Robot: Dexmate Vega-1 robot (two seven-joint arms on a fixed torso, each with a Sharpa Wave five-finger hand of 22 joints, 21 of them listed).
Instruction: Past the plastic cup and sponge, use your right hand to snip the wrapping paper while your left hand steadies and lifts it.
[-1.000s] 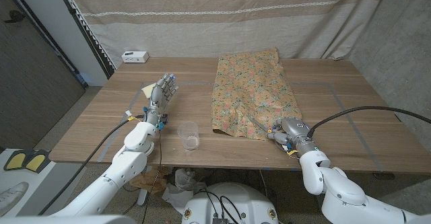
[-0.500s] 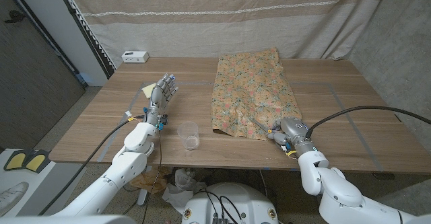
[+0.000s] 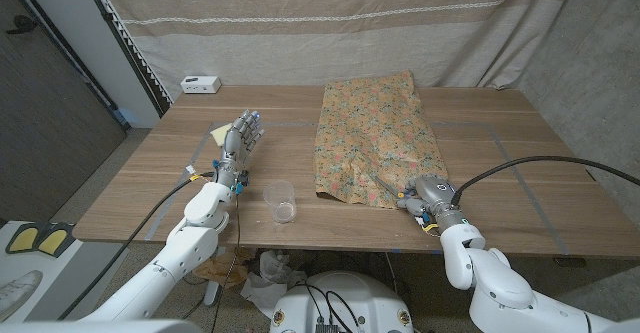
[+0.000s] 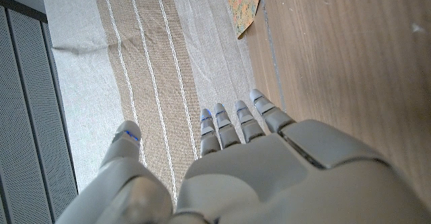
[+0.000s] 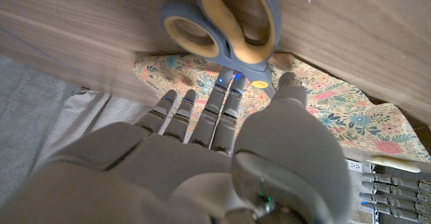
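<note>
The right hand (image 3: 428,194) has crept slightly toward the scissors (image 5: 225,19) at the table's (image 3: 520,143) front edge, fingers apart, not yet grasping. The left hand (image 3: 238,143) stays open, well apart from the wrapping paper (image 3: 372,138).

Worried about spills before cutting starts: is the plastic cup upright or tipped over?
Upright. The cup stands on its base on the table, rim up, apart from both hands.

A wooden table (image 3: 500,163) is carrying a sheet of floral wrapping paper (image 3: 372,138) lying flat. Scissors (image 5: 225,23) are resting at the paper's near edge. A clear plastic cup (image 3: 282,202) is standing near the front edge, and a small white box (image 3: 200,84) is sitting at the far left corner.
</note>
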